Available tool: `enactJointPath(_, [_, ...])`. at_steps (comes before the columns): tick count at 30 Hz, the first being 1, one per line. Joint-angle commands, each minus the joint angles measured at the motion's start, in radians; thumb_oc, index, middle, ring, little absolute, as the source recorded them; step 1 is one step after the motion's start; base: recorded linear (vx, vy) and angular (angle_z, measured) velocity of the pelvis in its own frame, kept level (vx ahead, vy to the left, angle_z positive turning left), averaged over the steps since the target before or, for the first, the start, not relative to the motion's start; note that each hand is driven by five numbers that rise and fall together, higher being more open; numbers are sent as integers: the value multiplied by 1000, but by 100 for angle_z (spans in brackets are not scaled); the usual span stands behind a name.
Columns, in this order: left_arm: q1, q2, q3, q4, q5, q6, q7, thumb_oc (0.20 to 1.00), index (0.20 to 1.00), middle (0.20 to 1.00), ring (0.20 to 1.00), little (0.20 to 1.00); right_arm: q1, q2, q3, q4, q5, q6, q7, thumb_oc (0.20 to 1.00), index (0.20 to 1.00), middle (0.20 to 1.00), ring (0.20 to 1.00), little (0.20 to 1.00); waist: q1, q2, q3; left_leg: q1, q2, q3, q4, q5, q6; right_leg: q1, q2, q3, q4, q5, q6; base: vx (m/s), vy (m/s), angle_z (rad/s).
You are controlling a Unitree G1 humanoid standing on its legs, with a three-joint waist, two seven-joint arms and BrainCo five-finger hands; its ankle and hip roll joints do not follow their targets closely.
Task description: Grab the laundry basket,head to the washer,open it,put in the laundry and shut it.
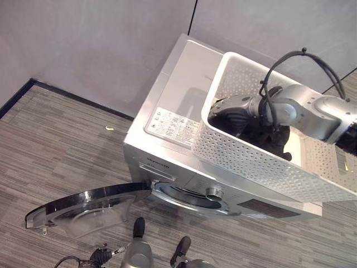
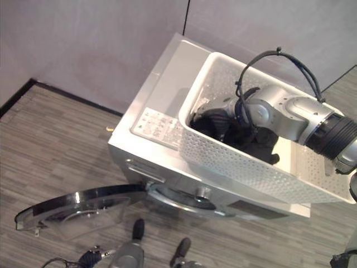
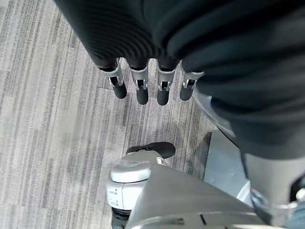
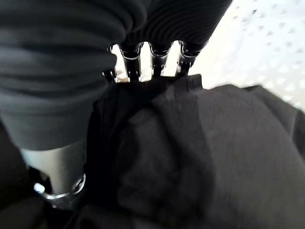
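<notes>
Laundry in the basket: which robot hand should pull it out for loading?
Right. The right robot hand is already inside the basket on top of the washer, its fingers dug into the dark laundry. The left robot hand hangs open over the floor, away from the basket.

Grey striped carpet floor (image 1: 61, 145), plain grey walls (image 1: 100, 44), black skirting (image 1: 72, 96).

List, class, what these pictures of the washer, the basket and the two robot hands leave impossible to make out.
- Right robot hand: fingertips buried in the dark laundry, right wrist view; its grip cannot be told.
- Washer drum: inside hidden by the steep angle, both eye views.
- Laundry basket: far end cut off by the edge, left eye view.
- Top label: print too small.
</notes>
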Motion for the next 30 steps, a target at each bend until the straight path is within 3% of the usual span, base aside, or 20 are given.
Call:
enactJointPath(1, [-5,0,-2,13,-14,-6,10,1000,1000,1000,1000,1000,77,11,24,-12,82,22,78,200,200,200,200,200,21,7,-20,-12,-26,-39,-44,1,-2,-17,-29,-9,49,-8,52,0,0,0])
enactJointPath(7, [9,-2,16,35,-4,1,5,1000,1000,1000,1000,1000,119,-11,-28,7,33,6,27,200,200,200,200,200,6,21,-36,4,-23,-38,-43,-2,-3,-5,-31,-4,51,-15,51,0,0,0])
enactJointPath(13, [35,-15,19,52,12,0,2,1000,1000,1000,1000,1000,261,-44,-208,57,-35,-8,-73,200,200,200,200,200,-4,36,-60,25,-26,-48,-45,-6,-2,18,-32,-12,52,-24,50,3,-7,2])
enactJointPath(16, [55,-34,-3,70,46,4,-8,1000,1000,1000,1000,1000,409,-52,-426,148,-50,1,-173,200,200,200,200,200,-17,59,-86,42,-28,-57,-45,-7,-2,42,-32,-19,54,-34,48,26,-30,3])
enactJointPath(18, [57,-34,-11,74,49,5,-10,1000,1000,1000,1000,1000,455,-46,-479,159,-28,0,-182,200,200,200,200,200,-14,59,-91,45,-28,-61,-44,-7,-2,48,-33,-21,53,-36,48,17,-20,13])
enactJointPath(19, [60,-47,-18,82,51,3,-15,1000,1000,1000,1000,1000,538,-20,-600,213,67,7,-217,200,200,200,200,200,-21,70,-105,53,-30,-67,-45,-8,-1,61,-32,-28,50,-40,46,0,0,0])
enactJointPath(21, [60,-42,-23,82,51,3,-15,1000,1000,1000,1000,1000,553,-21,-615,208,65,7,-217,200,200,200,200,200,-16,66,-105,54,-30,-67,-45,-8,-1,62,-32,-28,49,-40,46,14,-20,8])
enactJointPath(22, [66,-53,-36,80,51,-1,-20,1000,1000,1000,1000,1000,646,9,-770,223,140,17,-248,200,200,200,200,200,-21,75,-125,65,-31,-71,-45,-10,0,80,-31,-35,45,-46,44,25,-30,17])
enactJointPath(26, [67,-63,-67,67,59,-5,-24,1000,1000,1000,1000,1000,699,48,-917,293,188,23,-322,200,200,200,200,200,-25,84,-148,77,-35,-81,-45,-11,2,95,-29,-42,43,-50,41,15,-22,11])
enactJointPath(30, [54,-71,-127,51,71,-9,-4,1000,1000,1000,1000,1000,644,109,-1081,405,344,-2,-462,200,200,200,200,200,-26,100,-175,101,-37,-92,-41,-17,-1,125,-24,-50,48,-67,36,-3,-33,4])
